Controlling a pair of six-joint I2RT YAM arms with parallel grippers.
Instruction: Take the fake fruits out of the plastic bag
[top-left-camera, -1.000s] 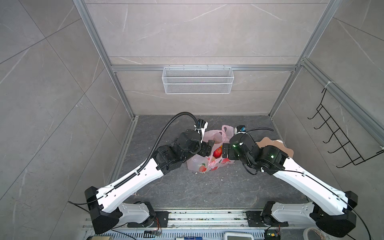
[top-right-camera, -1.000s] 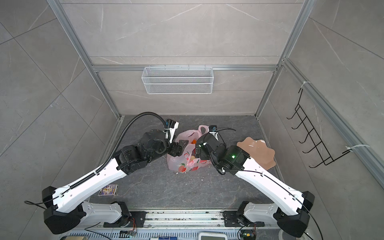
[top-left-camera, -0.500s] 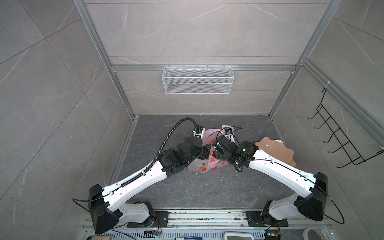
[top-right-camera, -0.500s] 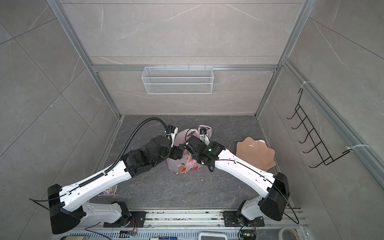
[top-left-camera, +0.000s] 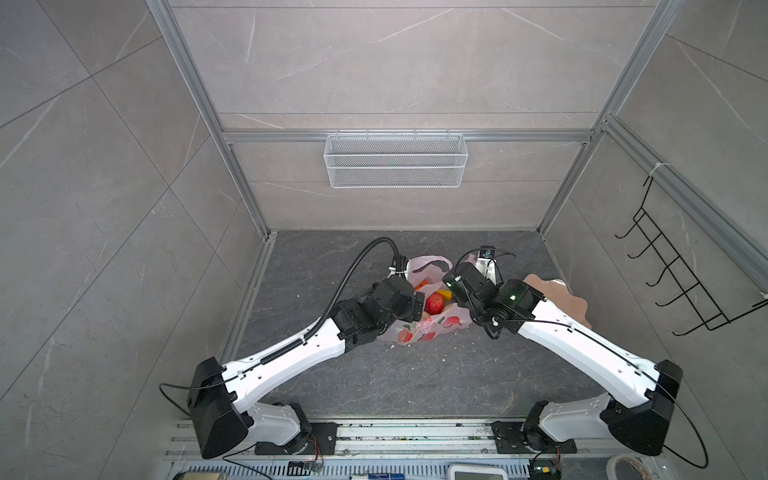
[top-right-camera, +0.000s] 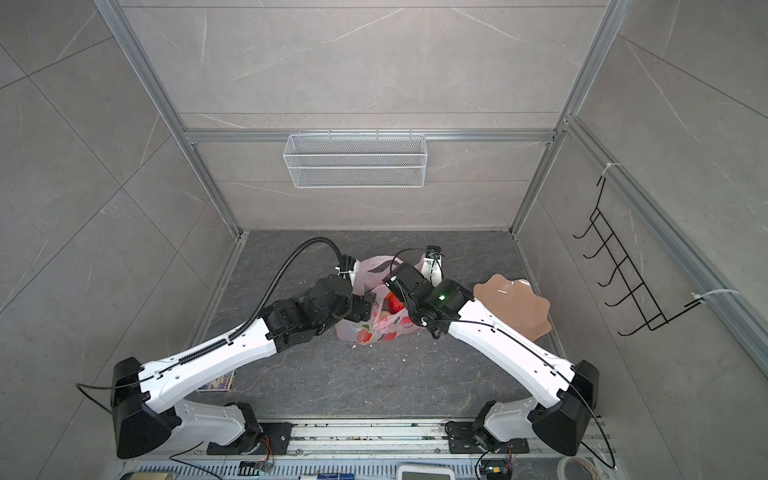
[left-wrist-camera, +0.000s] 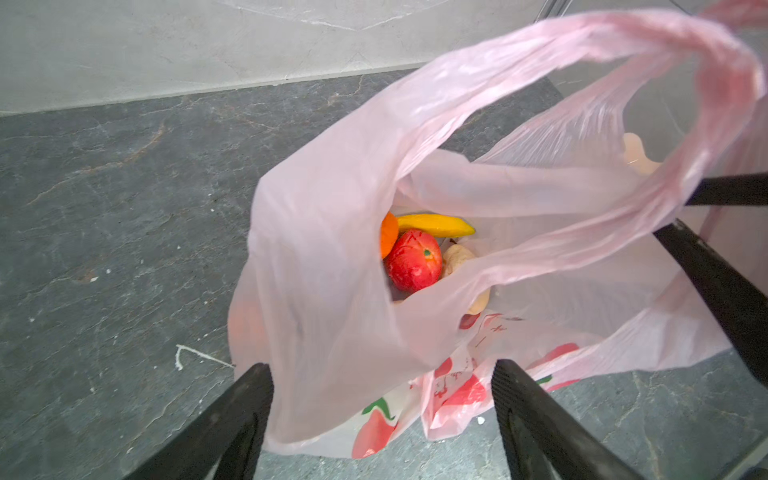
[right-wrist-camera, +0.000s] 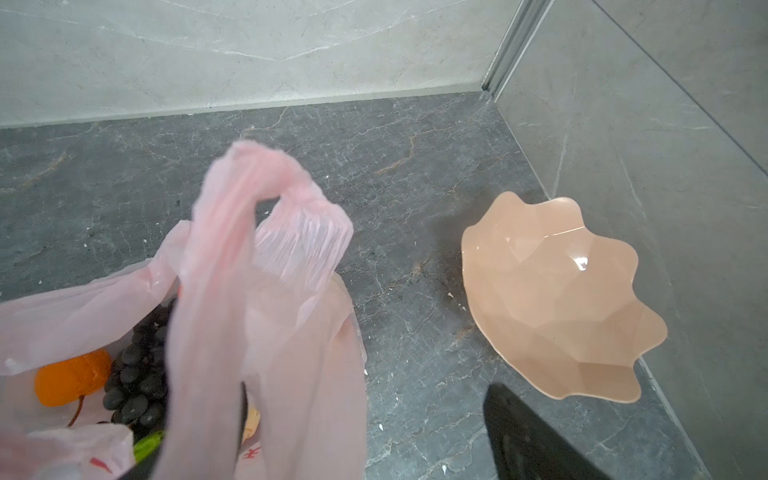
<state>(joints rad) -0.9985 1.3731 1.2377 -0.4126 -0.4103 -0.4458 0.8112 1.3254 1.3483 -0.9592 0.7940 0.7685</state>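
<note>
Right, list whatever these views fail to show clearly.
Left wrist view: the plastic bag film veils all fruit except red apple, banana, orange, beige lump.
Right wrist view: the bag handle covers one finger of the right pincer.
Both top views: the right arm covers part of the scalloped plate.

The plastic bag (left-wrist-camera: 332, 291) is thin pale pink film, translucent and crinkled, with a soft sheen. The red apple (left-wrist-camera: 413, 266), the yellow banana (left-wrist-camera: 434, 225) and an orange (left-wrist-camera: 388, 239) look like smooth moulded plastic; the grape bunch (right-wrist-camera: 137, 374) is dark and dull. The peach plate (right-wrist-camera: 552, 299) is hard, faceted, glossy plastic catching highlights. The counter (left-wrist-camera: 104, 208) looks like dark veined stone, matt and slightly rough. The left tool (left-wrist-camera: 380, 368) has matt black fingers (left-wrist-camera: 528, 407), finely ribbed. The basket (top-left-camera: 395, 160) on the back wall is white wire mesh.
</note>
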